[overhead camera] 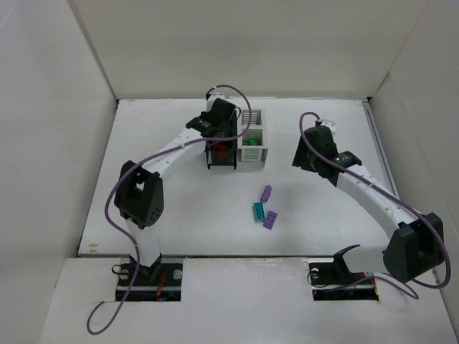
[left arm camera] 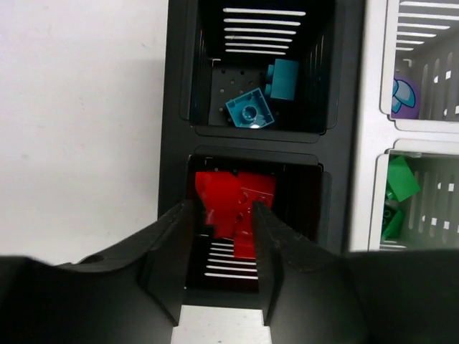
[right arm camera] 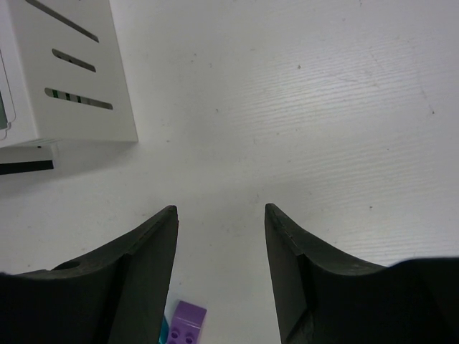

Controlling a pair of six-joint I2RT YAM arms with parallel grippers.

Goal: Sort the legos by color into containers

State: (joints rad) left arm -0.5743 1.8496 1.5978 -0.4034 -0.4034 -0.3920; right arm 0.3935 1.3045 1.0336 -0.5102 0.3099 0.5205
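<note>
My left gripper point(left arm camera: 222, 208) point(overhead camera: 219, 142) hangs over the near compartment of the black container point(left arm camera: 176, 107) point(overhead camera: 209, 160), jaws a narrow gap apart. Red legos point(left arm camera: 233, 197) lie in that compartment just beyond the tips, and I see no grip on them. Teal legos point(left arm camera: 251, 111) lie in the far compartment. The white container point(left arm camera: 369, 143) point(overhead camera: 252, 154) beside it holds green legos point(left arm camera: 400, 183) and a purple lego point(left arm camera: 403, 97). My right gripper point(right arm camera: 219, 209) point(overhead camera: 300, 163) stands open and empty above the table.
Three loose legos lie mid-table: a purple one point(overhead camera: 266, 192), a teal one point(overhead camera: 257, 211) and another purple one point(overhead camera: 270, 219) point(right arm camera: 188, 322). The white container's corner point(right arm camera: 79, 79) shows at the upper left of the right wrist view. High white walls enclose the table.
</note>
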